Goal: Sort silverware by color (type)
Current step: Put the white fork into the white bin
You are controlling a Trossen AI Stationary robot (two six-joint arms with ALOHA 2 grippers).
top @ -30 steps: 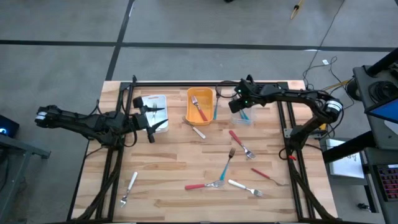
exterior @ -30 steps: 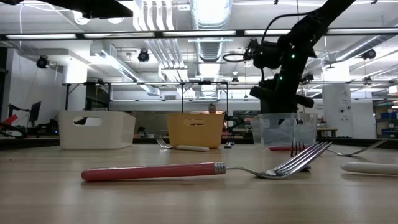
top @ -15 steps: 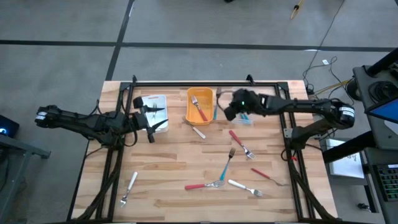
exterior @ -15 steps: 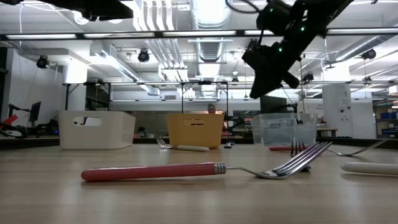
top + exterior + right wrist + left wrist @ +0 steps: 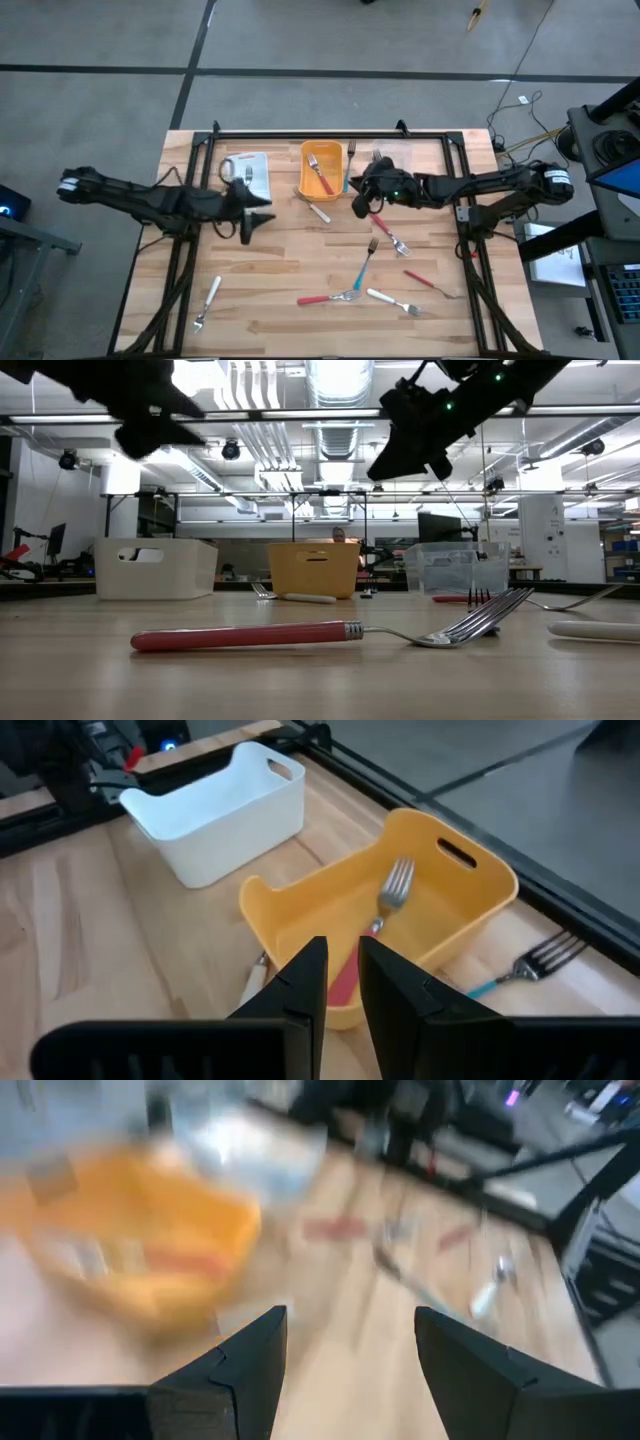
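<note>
Silverware lies loose on the wooden table: a red-handled fork [image 5: 388,231], a teal fork [image 5: 364,266], a red fork [image 5: 326,298], a white fork [image 5: 394,300] and a white fork [image 5: 208,298] near the left front. A red-handled fork [image 5: 392,885] lies in the orange bin [image 5: 306,168]. My right gripper [image 5: 357,202] hovers high between the orange bin and the clear bin [image 5: 445,568], fingers [image 5: 300,982] a narrow gap apart, holding nothing. My left gripper [image 5: 262,213] hangs open and empty just in front of the white bin [image 5: 252,172].
A teal fork [image 5: 520,965] lies on the table beside the orange bin's right wall. A white-handled utensil [image 5: 318,211] lies before the orange bin, and a short red utensil [image 5: 422,281] sits near the right front. Dark frame rails [image 5: 300,134] run along the table's far edge and sides.
My right gripper has swung from above the clear bin toward the table's left and near edge, rising and turning, to a spot beside the orange bin. My left gripper has rolled about its own line and dropped a little, coming off the white bin toward the near edge.
</note>
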